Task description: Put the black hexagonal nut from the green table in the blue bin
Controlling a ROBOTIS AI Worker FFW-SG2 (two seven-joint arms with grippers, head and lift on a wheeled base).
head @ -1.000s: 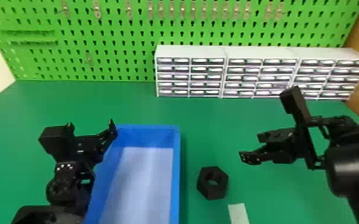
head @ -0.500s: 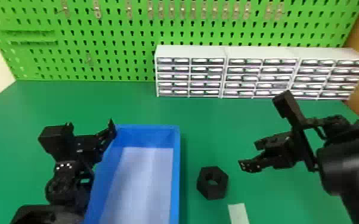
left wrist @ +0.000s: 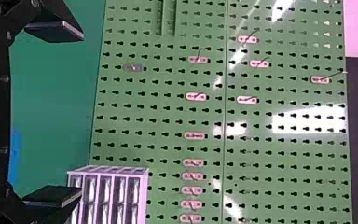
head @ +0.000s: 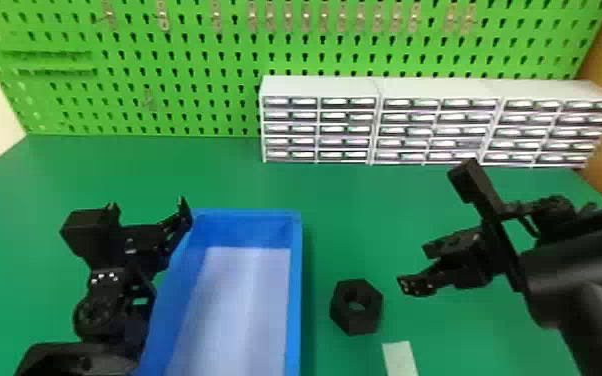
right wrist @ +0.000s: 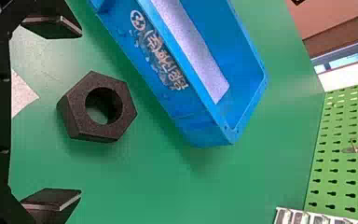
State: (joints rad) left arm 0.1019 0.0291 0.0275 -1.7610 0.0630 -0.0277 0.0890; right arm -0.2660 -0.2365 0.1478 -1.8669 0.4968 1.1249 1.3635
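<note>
The black hexagonal nut (head: 356,307) lies flat on the green table (head: 225,175), just right of the blue bin (head: 293,280). My right gripper (head: 412,265) is open to the right of the nut, a short distance off. In the right wrist view the nut (right wrist: 97,107) lies beyond and between the spread fingers of the right gripper (right wrist: 51,114), untouched, with the bin (right wrist: 191,126) behind it. Parked at the bin's left side is my left gripper (head: 150,212); seen in the left wrist view, the left gripper (left wrist: 53,116) stands open with nothing between its fingers.
White drawer cabinets (head: 320,120) line the back of the table, in front of a green pegboard (head: 205,55). A pale flat strip (head: 400,357) lies near the front, close to the nut. The bin's tall walls stand between the two arms.
My right arm has shifted a little left and downward in the head view, toward the nut. The left arm, nut and bin have kept their places.
</note>
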